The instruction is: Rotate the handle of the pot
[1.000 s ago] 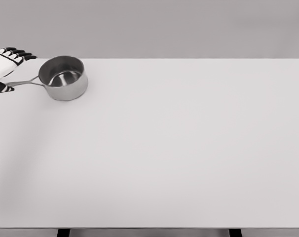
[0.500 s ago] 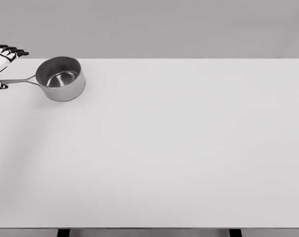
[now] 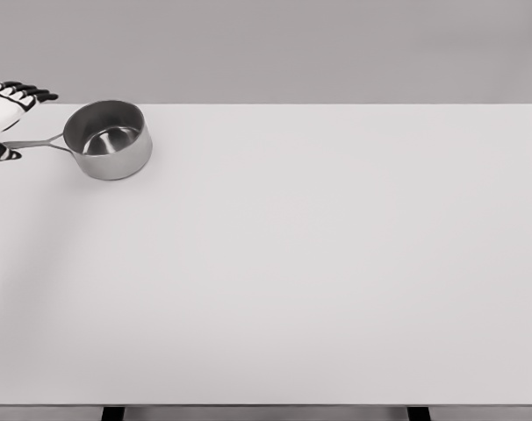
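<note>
the pot [image 3: 107,139] has slid slightly left over the last second, its handle [image 3: 36,143] now pointing left between the left hand's [image 3: 4,118] spread fingers [image 3: 29,91] and thumb (not clamped), so the turn looks nearly done.

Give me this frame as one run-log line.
step: rotate handle | left hand: at handle end, far-left edge, grasp unclear | pot: upright, empty, far-left of table | right hand: out of view

No writing, label, brand mark or number can be read anywhere in the head view. The steel pot [image 3: 108,139] at the upper left of the frame shows only bare metal. The white worktop [image 3: 319,263] carries no sign.
</note>
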Robot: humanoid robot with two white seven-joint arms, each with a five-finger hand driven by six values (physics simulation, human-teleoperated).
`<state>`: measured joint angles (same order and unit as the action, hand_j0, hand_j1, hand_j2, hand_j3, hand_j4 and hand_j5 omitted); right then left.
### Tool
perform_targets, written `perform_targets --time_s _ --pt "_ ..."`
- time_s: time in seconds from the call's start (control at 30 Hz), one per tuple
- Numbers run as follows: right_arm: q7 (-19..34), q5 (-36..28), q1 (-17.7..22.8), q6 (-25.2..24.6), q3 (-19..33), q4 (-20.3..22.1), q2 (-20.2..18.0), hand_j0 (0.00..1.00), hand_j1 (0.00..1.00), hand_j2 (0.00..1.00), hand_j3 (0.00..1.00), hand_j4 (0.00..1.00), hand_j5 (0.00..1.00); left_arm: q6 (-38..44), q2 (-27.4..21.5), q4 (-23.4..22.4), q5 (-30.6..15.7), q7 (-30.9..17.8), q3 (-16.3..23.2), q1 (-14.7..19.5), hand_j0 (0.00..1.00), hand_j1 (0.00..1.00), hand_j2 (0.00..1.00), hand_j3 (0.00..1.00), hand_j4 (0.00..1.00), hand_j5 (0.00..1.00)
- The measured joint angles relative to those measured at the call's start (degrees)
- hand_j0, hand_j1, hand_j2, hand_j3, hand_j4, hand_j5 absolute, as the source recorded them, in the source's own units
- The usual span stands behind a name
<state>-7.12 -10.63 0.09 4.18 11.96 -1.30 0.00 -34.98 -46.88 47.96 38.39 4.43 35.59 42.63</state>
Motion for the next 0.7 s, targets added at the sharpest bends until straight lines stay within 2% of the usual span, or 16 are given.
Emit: perform_targets --time_s 0.7 --pt "0.0 0.0 0.0 0.02 0.0 -0.01 0.0 1.0 1.0 1.0 1.0 1.0 1.0 0.0 2.46 -3.67 2.65 -0.07 0.06 2.2 1.0 1.0 1.0 1.0 1.0 1.0"
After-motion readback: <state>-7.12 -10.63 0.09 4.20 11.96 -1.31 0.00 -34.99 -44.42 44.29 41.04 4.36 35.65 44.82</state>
